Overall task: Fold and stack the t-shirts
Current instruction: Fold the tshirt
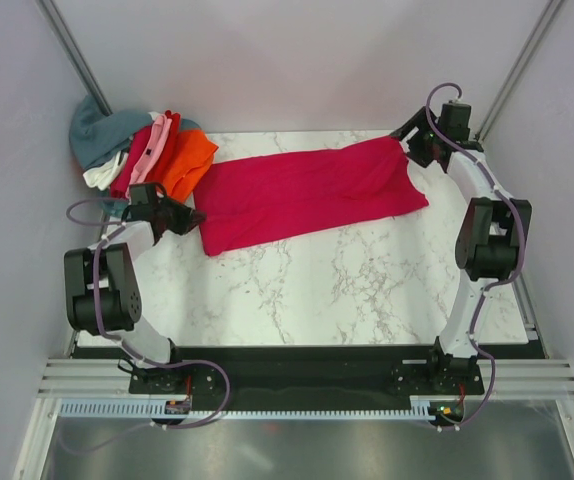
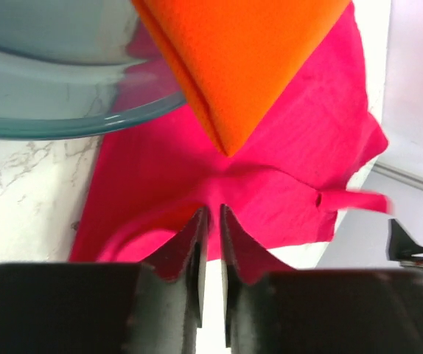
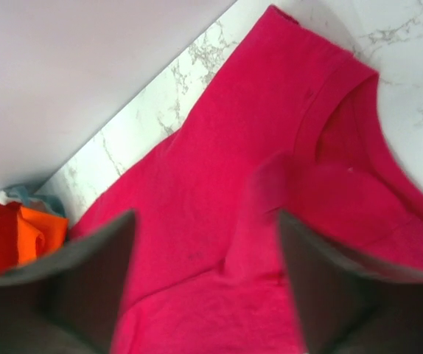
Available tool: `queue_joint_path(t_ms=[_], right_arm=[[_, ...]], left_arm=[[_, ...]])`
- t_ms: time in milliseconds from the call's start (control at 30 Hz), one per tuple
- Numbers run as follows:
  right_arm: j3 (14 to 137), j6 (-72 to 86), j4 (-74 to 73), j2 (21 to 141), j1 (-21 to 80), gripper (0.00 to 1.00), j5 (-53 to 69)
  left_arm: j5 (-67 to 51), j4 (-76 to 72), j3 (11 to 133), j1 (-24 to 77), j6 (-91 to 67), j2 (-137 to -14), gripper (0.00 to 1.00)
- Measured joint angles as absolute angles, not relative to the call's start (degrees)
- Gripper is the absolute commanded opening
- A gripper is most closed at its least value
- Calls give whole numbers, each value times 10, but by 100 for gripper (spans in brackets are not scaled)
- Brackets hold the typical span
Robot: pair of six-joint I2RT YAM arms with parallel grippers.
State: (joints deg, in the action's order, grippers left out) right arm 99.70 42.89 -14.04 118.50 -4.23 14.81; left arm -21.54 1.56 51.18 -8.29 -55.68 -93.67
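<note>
The crimson-magenta soft cloth t-shirt (image 1: 307, 195) lies spread on the white marbled counter (image 1: 347, 290), its right end still raised. In the overhead view it forms a long band that slants from the left middle of the frame up toward the upper right. Its round neckline shows at the right side of my right wrist view. A short sleeve sticks out at the right of my left wrist view.

My left fingers (image 1: 195, 217) sit just beside the band's lower left end. They are nearly together, with only a thin slit between them. The pale counter shows through that slit, and the shirt's edge is pinched at the fingertips.

My right fingers (image 1: 407, 143) are at the band's upper right corner. They stand wide apart over the crimson cloth and clamp nothing. I cannot tell whether their tips touch the fabric.

The other shirts are heaped at the upper left of the overhead frame. The orange t-shirt (image 1: 189, 160) touches the crimson shirt's left end and overlaps it in my left wrist view. Next to it come the red t-shirt (image 1: 170, 140), the pink t-shirt (image 1: 150, 150), the white t-shirt (image 1: 102, 176) and, farthest left, the teal-grey t-shirt (image 1: 97, 128).
</note>
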Motion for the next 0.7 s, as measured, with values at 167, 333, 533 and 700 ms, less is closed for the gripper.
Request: queue_joint_path(t_ms=[167, 333, 533, 700], right_arm=[[991, 422, -136, 1184, -42, 89, 145], [890, 417, -123, 1122, -42, 77, 123], [729, 413, -95, 1011, -42, 59, 86], [633, 418, -63, 964, -45, 51, 54]], left_arm=[[-219, 4, 510, -81, -548, -918, 56], [-204, -3, 470, -77, -544, -827, 55], [-198, -8, 417, -76, -544, -750, 51], [-198, -6, 357, -75, -544, -712, 49]])
